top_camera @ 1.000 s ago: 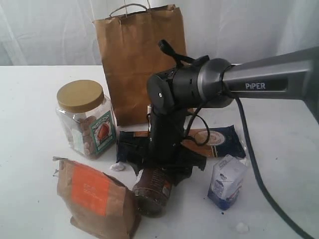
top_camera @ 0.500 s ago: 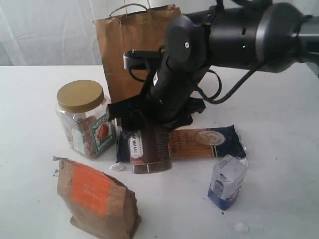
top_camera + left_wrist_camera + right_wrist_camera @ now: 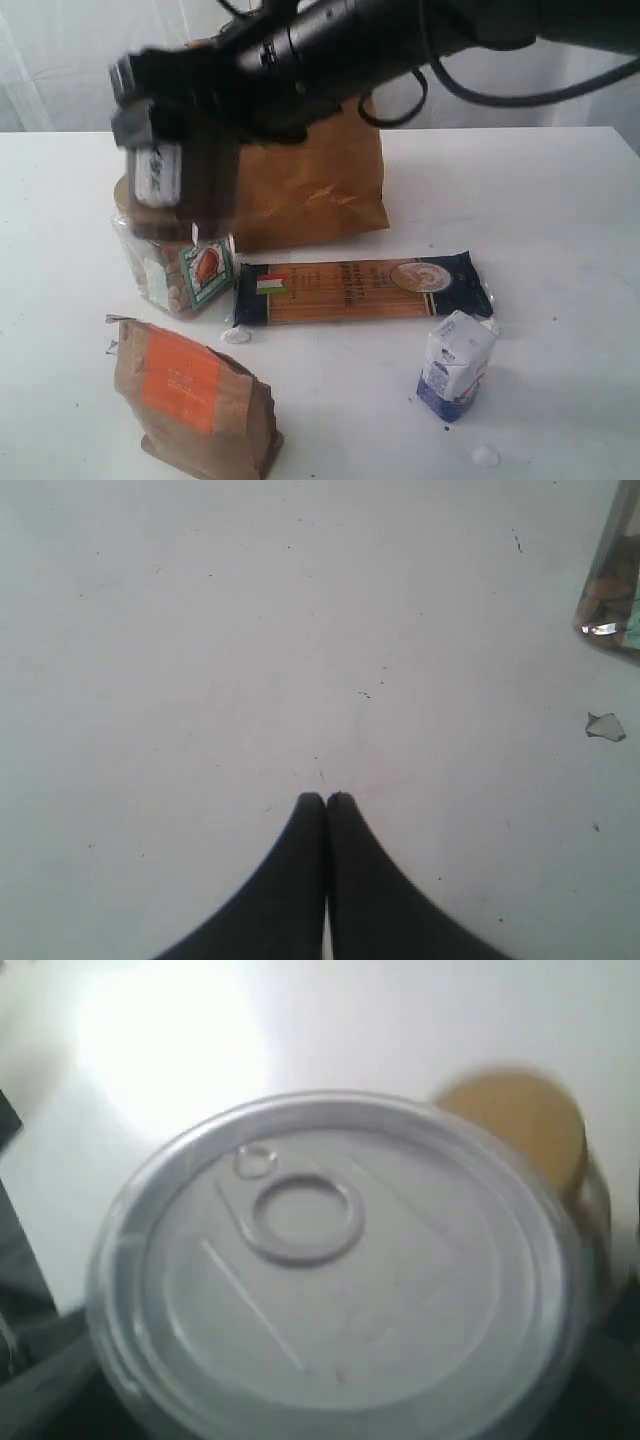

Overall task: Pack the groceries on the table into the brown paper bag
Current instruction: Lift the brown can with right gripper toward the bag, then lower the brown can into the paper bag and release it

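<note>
My right gripper (image 3: 172,140) is shut on the foil-topped jar (image 3: 188,190), which hangs blurred in the air in front of the clear gold-lidded jar (image 3: 182,272). In the right wrist view the jar's silver pull-ring top (image 3: 330,1260) fills the frame, with the gold lid (image 3: 522,1120) behind it. The brown paper bag (image 3: 325,180) stands upright at the back. On the table (image 3: 560,200) lie the dark spaghetti packet (image 3: 362,290), the brown pouch (image 3: 190,400) and the small white-blue carton (image 3: 455,365). My left gripper (image 3: 326,798) is shut and empty over bare tabletop. The yellow-grain jar is out of view.
The black right arm (image 3: 400,35) reaches across the upper part of the bag from the right. Small white crumbs (image 3: 237,335) lie near the packet and at the front (image 3: 484,457). In the left wrist view, a corner of the clear jar (image 3: 612,590) and a crumb (image 3: 604,725) show.
The right gripper has lifted the foil-topped jar off the table and swung it up and to the left, uncovering the spaghetti packet. The other groceries have not moved.
</note>
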